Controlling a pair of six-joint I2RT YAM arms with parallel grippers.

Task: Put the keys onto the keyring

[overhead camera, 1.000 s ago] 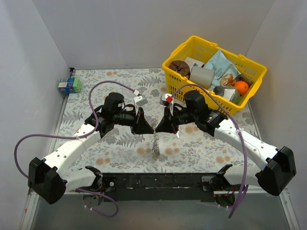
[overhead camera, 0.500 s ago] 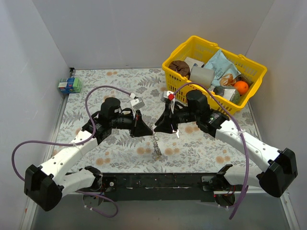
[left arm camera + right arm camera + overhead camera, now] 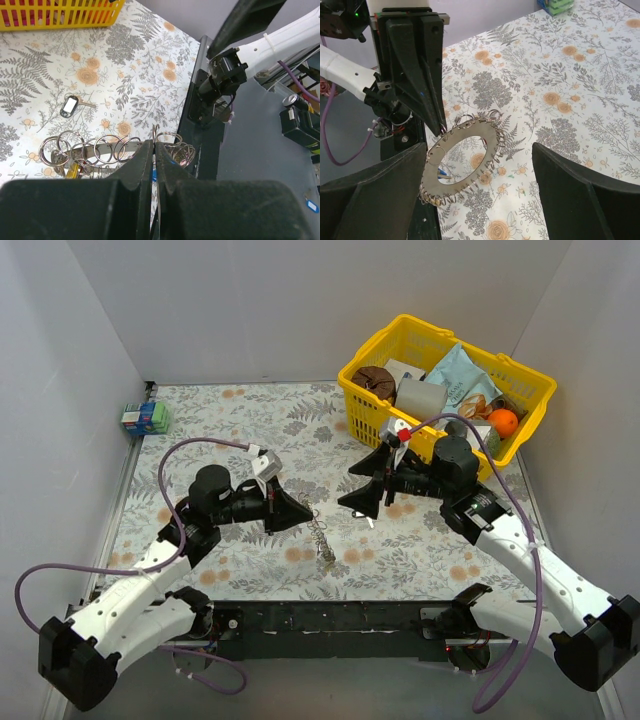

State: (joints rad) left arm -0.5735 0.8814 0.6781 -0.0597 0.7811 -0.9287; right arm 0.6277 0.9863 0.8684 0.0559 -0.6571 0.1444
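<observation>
Your keyring [image 3: 431, 170] hangs clear of the table, well out from the yellow basket [image 3: 352, 400] on its near-left side, toward the arm bases. It is a flat metal ring edged with small split loops. A bit of blue [image 3: 441, 173] shows through its hole, probably the head of a key already on it, though you can't be sure from here.

Your left gripper [image 3: 303, 512] sits on the side of the ring away from the basket, fingers pressed together on the ring's upper edge. Your right gripper [image 3: 479, 150] is between ring and basket, jaws spread wide, nothing in them, facing the ring.

One loose key [image 3: 70, 106], dark-headed with a white label, lies flat on the patterned table on the basket side of the ring.

You look to be between keys. Next, take the right gripper down to that loose key and pinch it by the head, leaving its hole free. Keep the left grip steady so a loop stays presented.
</observation>
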